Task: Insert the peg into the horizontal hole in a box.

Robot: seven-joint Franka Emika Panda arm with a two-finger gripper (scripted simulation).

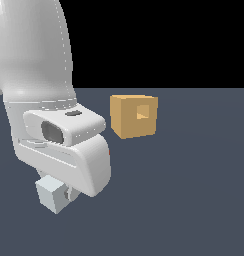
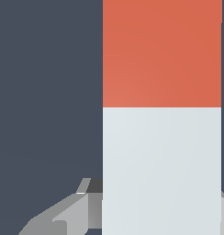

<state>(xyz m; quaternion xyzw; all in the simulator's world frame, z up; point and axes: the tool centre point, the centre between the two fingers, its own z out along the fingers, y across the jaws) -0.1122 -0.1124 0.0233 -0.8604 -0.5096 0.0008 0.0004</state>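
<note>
We find the peg [image 2: 162, 137] filling much of the wrist view: pale grey-white at the bottom, red at the top, lying across the camera's line of sight. In the exterior view only its pale end [image 1: 52, 194] shows, poking out below the arm's wrist housing, low over the dark surface [image 1: 194, 200].

The gripper [image 2: 162, 209] sits right at the pale section; grey finger parts [image 2: 63, 220] flank the bar, so we judge it is closed on or closing on the peg, but we cannot tell whether contact is made.

The box [image 1: 134, 116] stands at about 1 o'clock from the peg's end, well apart, with the hole [image 1: 142, 112] on the face turned toward the exterior camera.

Handling, as judged: the peg looks rigid, smooth and flat-sided. A hold on the pale part leaves one end free for insertion.
</note>
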